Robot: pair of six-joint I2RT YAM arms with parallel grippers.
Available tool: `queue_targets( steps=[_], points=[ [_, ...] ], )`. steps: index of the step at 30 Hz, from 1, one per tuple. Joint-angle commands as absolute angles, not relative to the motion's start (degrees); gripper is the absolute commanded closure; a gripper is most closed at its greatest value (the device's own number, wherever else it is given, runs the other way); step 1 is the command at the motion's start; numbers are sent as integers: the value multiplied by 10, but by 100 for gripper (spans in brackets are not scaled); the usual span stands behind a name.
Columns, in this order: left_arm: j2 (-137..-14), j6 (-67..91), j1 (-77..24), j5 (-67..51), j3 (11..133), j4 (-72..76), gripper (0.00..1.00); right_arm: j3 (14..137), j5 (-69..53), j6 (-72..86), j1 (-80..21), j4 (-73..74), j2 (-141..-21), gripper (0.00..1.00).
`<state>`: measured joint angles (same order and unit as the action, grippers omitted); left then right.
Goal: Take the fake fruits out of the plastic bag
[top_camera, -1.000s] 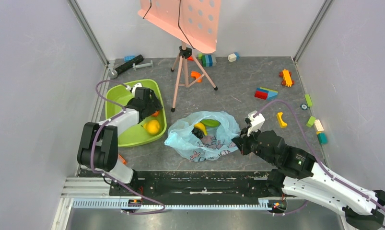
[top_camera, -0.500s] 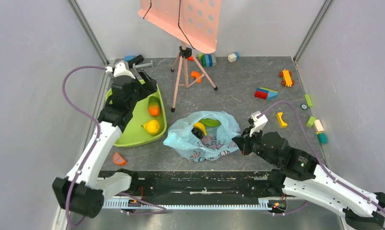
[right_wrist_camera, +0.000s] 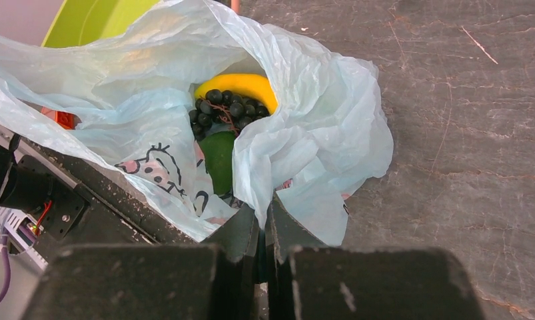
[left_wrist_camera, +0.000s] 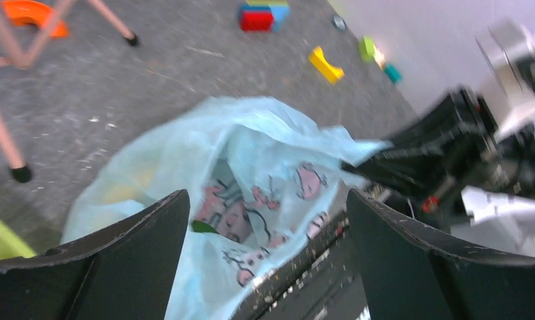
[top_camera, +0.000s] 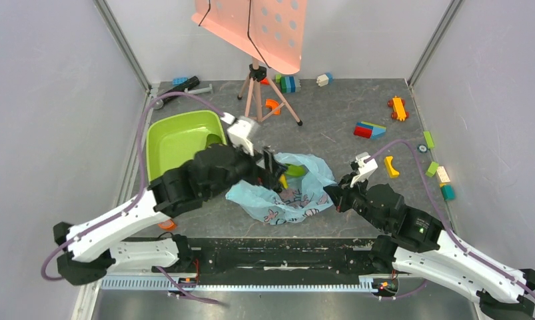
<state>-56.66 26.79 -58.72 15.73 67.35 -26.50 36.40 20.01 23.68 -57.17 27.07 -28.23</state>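
Note:
The light-blue plastic bag [top_camera: 298, 193] lies mid-table with its mouth open. Inside it I see a yellow banana [right_wrist_camera: 241, 87], a bunch of black grapes [right_wrist_camera: 224, 110] and a green fruit [right_wrist_camera: 219, 160]. My right gripper [right_wrist_camera: 264, 210] is shut on the bag's near right edge, pinching the film; from above the right gripper [top_camera: 334, 197] sits at the bag's right side. My left gripper [top_camera: 272, 172] hangs over the bag's left part, jaws wide open and empty. In the left wrist view the bag [left_wrist_camera: 251, 153] fills the gap between the open fingers [left_wrist_camera: 118, 267].
The lime-green tub [top_camera: 174, 137] stands at the left, partly covered by my left arm. A pink tripod stand [top_camera: 254, 87] rises behind the bag. Toy bricks [top_camera: 370, 129] and a yellow piece [top_camera: 390, 167] lie at the right. An orange slice [top_camera: 166, 225] sits near the front left.
My left arm has swung right from the green tub to above the bag, jaws open and empty. The fruits seen in the tub are now mostly hidden by the arm. The right gripper keeps its hold.

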Motion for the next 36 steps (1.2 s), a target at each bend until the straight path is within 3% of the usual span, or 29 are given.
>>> queue_targets(
  steps=[1, 12, 27, 36],
  points=[
    [-618, 227, -699, 224, 711, -286, 7, 359, 214, 249, -572, 248, -283, 100],
    [-708, 272, -737, 249, 623, -193, 10, 350, 211, 256, -572, 248, -272, 100],
    [-741, 362, -752, 228, 405, -49, 25, 341, 203, 252, -572, 247, -279, 100],
    [-738, 387, -762, 261, 365, -19, 22, 334, 201, 255, -572, 246, -275, 100]
  ],
)
